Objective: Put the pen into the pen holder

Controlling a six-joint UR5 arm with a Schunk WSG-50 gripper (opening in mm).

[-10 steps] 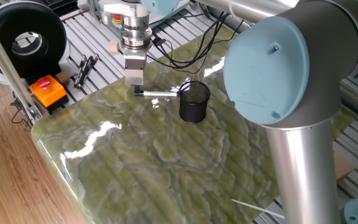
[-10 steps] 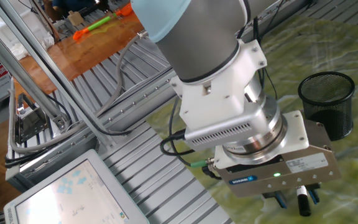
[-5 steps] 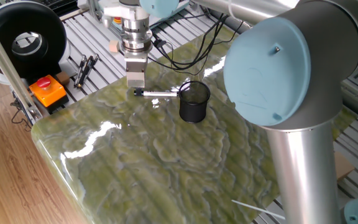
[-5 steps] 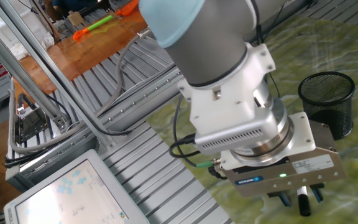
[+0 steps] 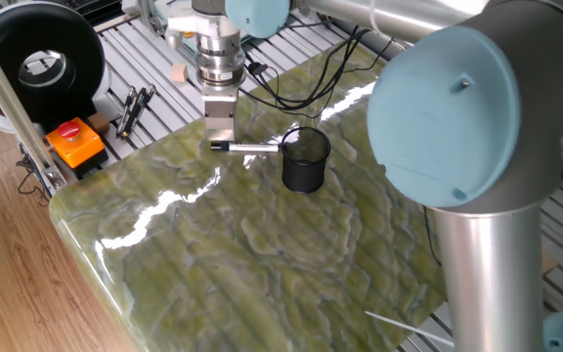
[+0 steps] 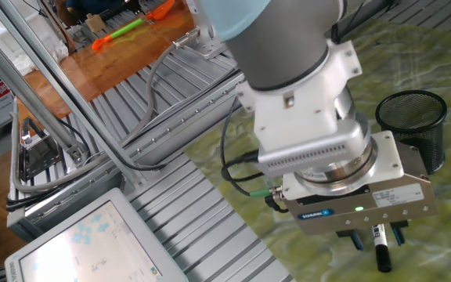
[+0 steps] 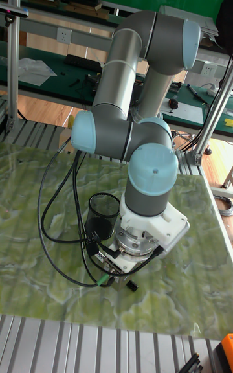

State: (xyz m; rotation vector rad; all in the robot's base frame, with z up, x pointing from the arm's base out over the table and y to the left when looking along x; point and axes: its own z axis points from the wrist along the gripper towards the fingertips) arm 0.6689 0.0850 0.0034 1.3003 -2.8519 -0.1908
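Note:
The pen (image 5: pixel 249 148), white-barrelled with a black cap, lies flat on the green marble tabletop (image 5: pixel 262 254). One end points at the pen holder (image 5: pixel 305 159), a black mesh cup standing upright just to its right. My gripper (image 5: pixel 221 139) hangs over the pen's capped left end, pointing straight down. In the other fixed view its blue fingers (image 6: pixel 355 240) stand on either side of the pen (image 6: pixel 380 249) with gaps showing, so the gripper (image 6: pixel 377 238) is open. The pen holder (image 6: pixel 413 125) is empty. In the tall fixed view only the pen's black tip (image 7: pixel 133 285) shows below the gripper.
An orange box with a red button (image 5: pixel 74 140), a few dark pens (image 5: pixel 135 106) and a black reel (image 5: pixel 37 61) sit on the slatted bench left of the marble. Black cables (image 5: pixel 291 88) trail behind the pen holder. A screen (image 6: pixel 92 243) lies at lower left.
The gripper has shifted slightly to the right over the pen's capped end. The pen and the pen holder have not moved.

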